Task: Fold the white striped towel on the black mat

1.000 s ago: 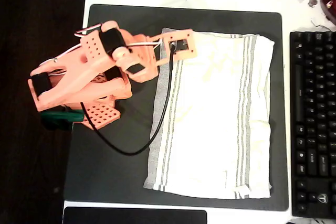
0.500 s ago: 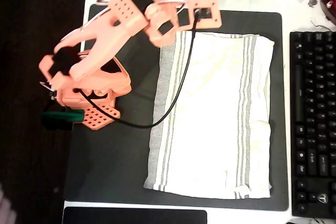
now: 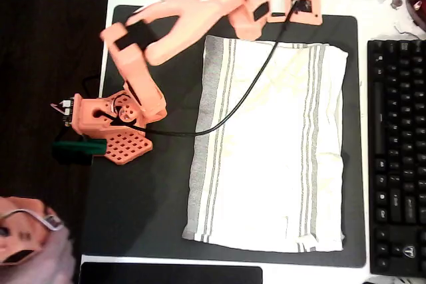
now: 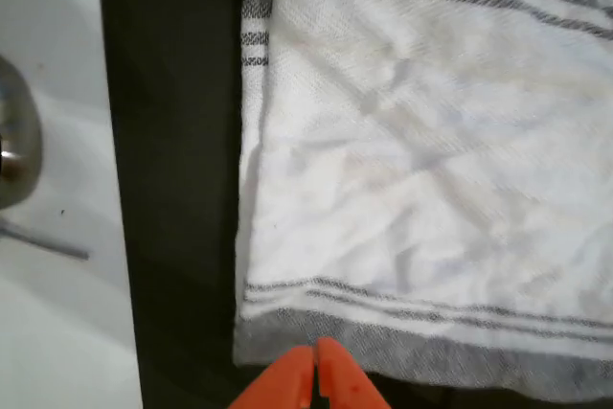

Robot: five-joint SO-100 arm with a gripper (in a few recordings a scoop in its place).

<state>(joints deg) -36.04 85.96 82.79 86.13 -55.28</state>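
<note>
Overhead view: towel [image 3: 273,151] lengthwise top-to-bottom

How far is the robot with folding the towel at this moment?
One fold looks done already: the white striped towel lies flat in layers on the black mat. In hand: the gripper hovers shut and empty over the towel's grey-edged corner in the wrist view, near the mat's far edge overhead. Left: open, grasp an edge, and fold it over.

Overhead view straight down, wide; wrist view close, downward; shared: white striped towel [image 3: 273,144] edge.
</note>
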